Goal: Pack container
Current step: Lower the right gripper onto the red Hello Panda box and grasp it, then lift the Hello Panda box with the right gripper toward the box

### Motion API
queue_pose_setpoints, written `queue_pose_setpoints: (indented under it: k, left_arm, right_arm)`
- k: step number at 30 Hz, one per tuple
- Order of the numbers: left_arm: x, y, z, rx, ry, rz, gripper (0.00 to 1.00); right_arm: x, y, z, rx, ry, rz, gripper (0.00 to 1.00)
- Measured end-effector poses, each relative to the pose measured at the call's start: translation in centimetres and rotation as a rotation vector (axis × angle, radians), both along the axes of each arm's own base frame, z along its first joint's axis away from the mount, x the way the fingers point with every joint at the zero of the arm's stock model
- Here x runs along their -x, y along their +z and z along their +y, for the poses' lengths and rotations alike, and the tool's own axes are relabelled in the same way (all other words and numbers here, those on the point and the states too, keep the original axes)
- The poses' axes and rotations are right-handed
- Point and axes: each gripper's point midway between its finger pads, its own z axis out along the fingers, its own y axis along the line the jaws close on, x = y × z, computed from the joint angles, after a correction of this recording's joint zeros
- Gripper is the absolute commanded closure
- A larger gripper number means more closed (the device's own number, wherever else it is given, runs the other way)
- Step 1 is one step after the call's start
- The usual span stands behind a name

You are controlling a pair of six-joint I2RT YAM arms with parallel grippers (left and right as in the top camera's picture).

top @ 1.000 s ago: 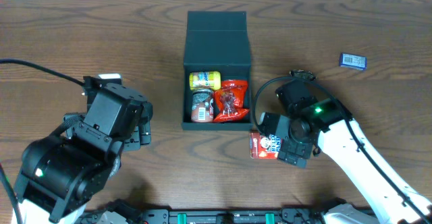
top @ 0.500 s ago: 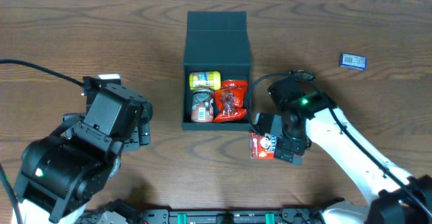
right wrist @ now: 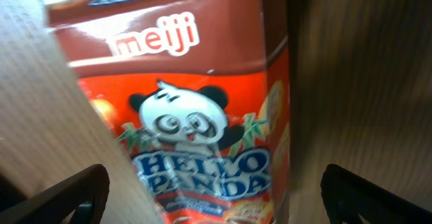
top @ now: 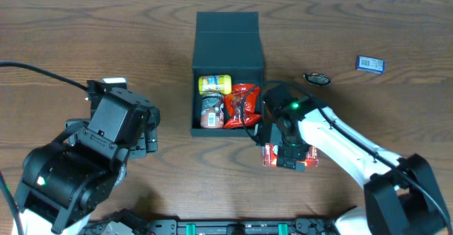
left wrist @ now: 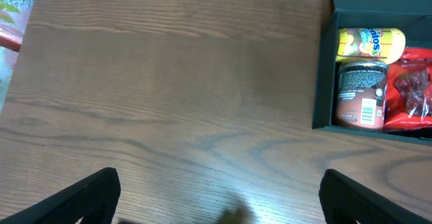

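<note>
- Overhead view: the container (top: 228, 33) sits open with its lid folded back, and a yellow packet (top: 214, 86), a can (top: 211, 111) and a red bag (top: 245, 106) lie inside.
- The box's near corner is just beside the right gripper (top: 288, 157), ahead of it and off to its left.
- The red snack carton (right wrist: 202, 116) lies on the table directly under that gripper. Its long axis appears to run away from the wrist, between the two fingers.
- The right gripper is spread wide. One finger shows at each side of the carton, neither visibly pressing on it, so nothing is held yet.
- The coming move, as I judge it, is to close across the carton's narrow width, then make a short carry forward and left over the box wall.
- The left gripper (left wrist: 219, 204) is also wide apart and empty over bare wood. The container (left wrist: 325, 82) is ahead and to its right, well apart, so the right arm is the nearer one.
</note>
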Motion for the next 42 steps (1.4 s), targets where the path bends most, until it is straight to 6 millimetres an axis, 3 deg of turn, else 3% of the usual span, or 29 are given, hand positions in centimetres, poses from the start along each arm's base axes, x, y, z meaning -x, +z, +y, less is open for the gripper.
queue_pose_setpoints:
  k: [7, 29, 42]
  left_arm:
    - [0.0, 0.0, 0.0, 0.001, 0.000, -0.002, 0.05]
    - [0.0, 0.0, 0.0, 0.001, 0.000, -0.002, 0.05]
    - [-0.1, 0.1, -0.1, 0.003, 0.000, -0.006, 0.05]
  right_arm:
    - [-0.7, -0.4, 0.3, -0.007, 0.005, -0.023, 0.01]
    - [0.7, -0.7, 0.1, -0.017, -0.005, -0.016, 0.01]
    - [0.5, -1.0, 0.2, -0.032, -0.005, -0.042, 0.01]
